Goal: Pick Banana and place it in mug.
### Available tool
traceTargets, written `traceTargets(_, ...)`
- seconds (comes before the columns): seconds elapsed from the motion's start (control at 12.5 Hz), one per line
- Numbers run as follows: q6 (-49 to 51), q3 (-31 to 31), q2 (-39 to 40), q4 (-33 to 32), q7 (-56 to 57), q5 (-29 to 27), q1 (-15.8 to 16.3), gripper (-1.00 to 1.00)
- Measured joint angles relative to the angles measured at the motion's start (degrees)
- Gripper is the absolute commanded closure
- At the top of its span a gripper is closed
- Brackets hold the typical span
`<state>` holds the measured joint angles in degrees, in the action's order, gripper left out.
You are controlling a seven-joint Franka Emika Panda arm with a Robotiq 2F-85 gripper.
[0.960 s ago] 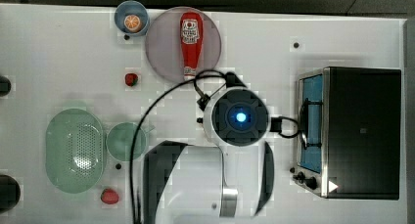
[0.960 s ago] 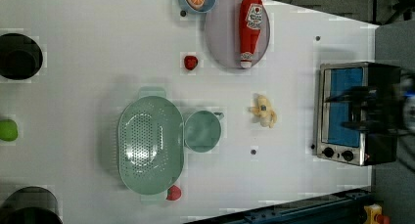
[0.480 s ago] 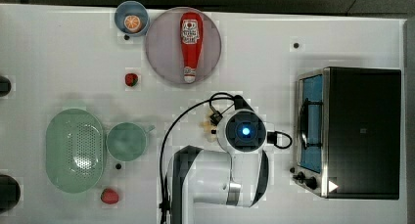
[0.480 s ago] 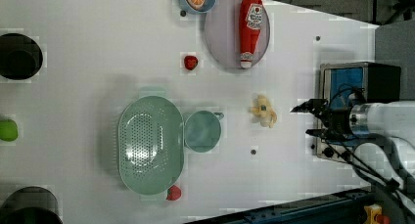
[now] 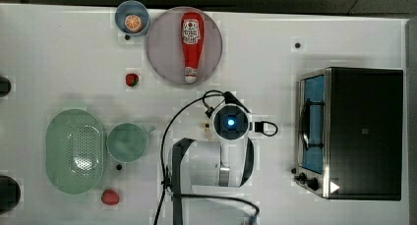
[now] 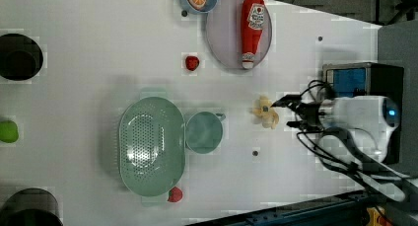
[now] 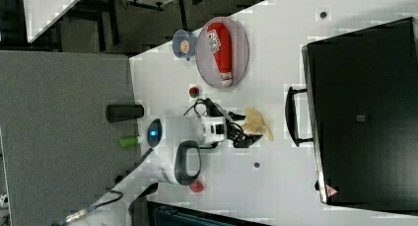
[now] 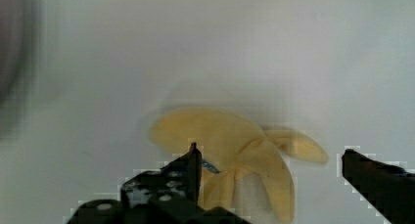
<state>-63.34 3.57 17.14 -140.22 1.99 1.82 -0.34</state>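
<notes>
Robot lab: white table, toy food.

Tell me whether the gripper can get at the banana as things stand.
Probably yes. The gripper is open and sits over the banana, one fingertip on either side in the wrist view. In the left view nothing lies beside the banana on the white table, so the way looks free.

White table. Round plate bearing a red ketchup bottle. Small blue bowl holding an orange slice, just beside the plate. Green oval perforated basket. Two small red strawberries. Black toaster oven at the top view's right. Green item at the left view's left edge.
</notes>
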Motion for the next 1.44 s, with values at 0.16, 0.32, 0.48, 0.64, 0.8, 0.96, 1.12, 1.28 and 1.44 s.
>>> traceTargets(0.16,-3.13,-0.92,3.2,-2.24,0.22,-0.21,0.07,-1.0)
traceTargets(0.32,-5.04,-1.45,5.08,-2.13,0.41,-1.64,0.35,-1.0)
traceTargets(0.48,-7.61,-1.87,5.96,-1.57,0.53,-1.74,0.6,-0.7)
traceTargets(0.64,-10.46,-2.14,6.06,-1.57,0.52,-1.59,0.92,-0.19)
traceTargets(0.8,-11.47,-1.03,5.46,-2.13,0.55,-2.03,1.88,0.26)
traceTargets(0.96,-11.69,-0.99,4.92,-1.68,0.6,-0.32,1.65,0.32)
traceTargets(1.12,-11.64,-0.76,3.13,-2.57,0.61,-1.75,1.19,0.32)
traceTargets(1.28,-7.67,-0.89,1.72,-1.9,0.59,-1.11,0.63,0.32)
traceTargets(1.44,-2.29,0.0,-2.13,-1.9,0.51,-1.48,1.26,0.32)
